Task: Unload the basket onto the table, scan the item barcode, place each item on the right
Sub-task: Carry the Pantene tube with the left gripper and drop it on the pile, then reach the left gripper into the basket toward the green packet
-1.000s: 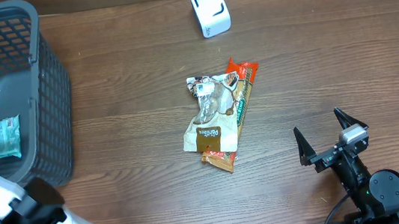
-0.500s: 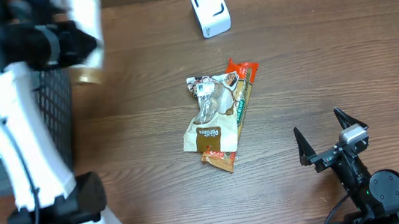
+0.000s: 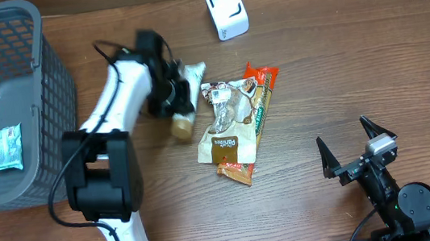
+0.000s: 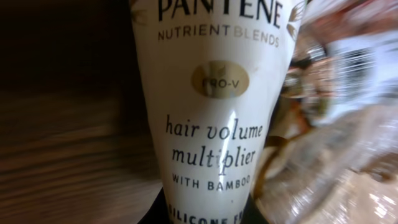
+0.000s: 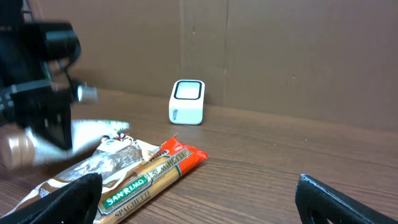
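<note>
Left end effector [image 3: 172, 95] clamps the Pantene tube [image 4: 208, 118] — right end effector [image 3: 341, 132] stands wide open.

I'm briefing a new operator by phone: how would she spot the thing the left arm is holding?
Start at the grey basket on the left side of the table. To its right the left gripper is shut on a cream tube, beside the spaghetti packet and crinkly bag mid-table. It is the only tube there: bronze cap, Pantene printed on it.
</note>
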`<move>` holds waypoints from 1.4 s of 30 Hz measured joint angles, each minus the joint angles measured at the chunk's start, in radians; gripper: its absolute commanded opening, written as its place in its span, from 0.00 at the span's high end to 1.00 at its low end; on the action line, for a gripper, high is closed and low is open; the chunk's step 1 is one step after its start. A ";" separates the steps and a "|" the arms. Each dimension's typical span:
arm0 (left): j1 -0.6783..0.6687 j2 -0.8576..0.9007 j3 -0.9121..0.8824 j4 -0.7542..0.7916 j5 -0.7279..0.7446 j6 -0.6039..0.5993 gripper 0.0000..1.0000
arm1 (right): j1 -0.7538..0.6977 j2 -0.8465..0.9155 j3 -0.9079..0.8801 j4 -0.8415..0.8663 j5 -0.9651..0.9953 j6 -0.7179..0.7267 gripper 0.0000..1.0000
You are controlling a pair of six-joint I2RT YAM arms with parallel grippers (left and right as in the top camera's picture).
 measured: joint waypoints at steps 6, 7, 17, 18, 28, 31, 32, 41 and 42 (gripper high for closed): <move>-0.061 -0.003 -0.137 0.192 0.010 -0.154 0.54 | 0.000 0.000 0.000 0.001 0.000 0.001 0.00; -0.068 -0.004 -0.144 0.219 0.023 -0.183 0.34 | 0.000 0.000 0.000 0.001 0.000 0.000 0.00; -0.103 -0.024 -0.143 0.268 0.128 -0.296 0.00 | 0.000 0.000 0.000 0.000 0.000 0.001 0.00; -0.096 -0.024 -0.138 0.237 0.127 -0.296 0.00 | 0.000 0.000 0.000 0.001 0.000 0.000 0.00; 0.087 -0.138 0.144 -0.148 -0.052 -0.215 0.00 | 0.000 0.000 0.000 0.001 0.000 0.001 0.00; 0.151 -0.264 0.312 -0.237 -0.167 -0.179 0.00 | 0.000 0.000 0.000 0.000 0.000 0.001 0.00; 0.172 -0.307 0.359 -0.249 -0.200 -0.166 0.00 | 0.000 0.000 0.000 0.001 0.000 0.001 0.00; 0.505 -0.558 0.485 -0.254 -0.425 -0.129 0.00 | 0.000 0.000 0.000 0.000 0.000 0.001 0.00; 0.555 -0.557 0.484 -0.256 -0.438 -0.130 0.00 | 0.000 0.000 0.000 0.000 0.000 0.000 0.00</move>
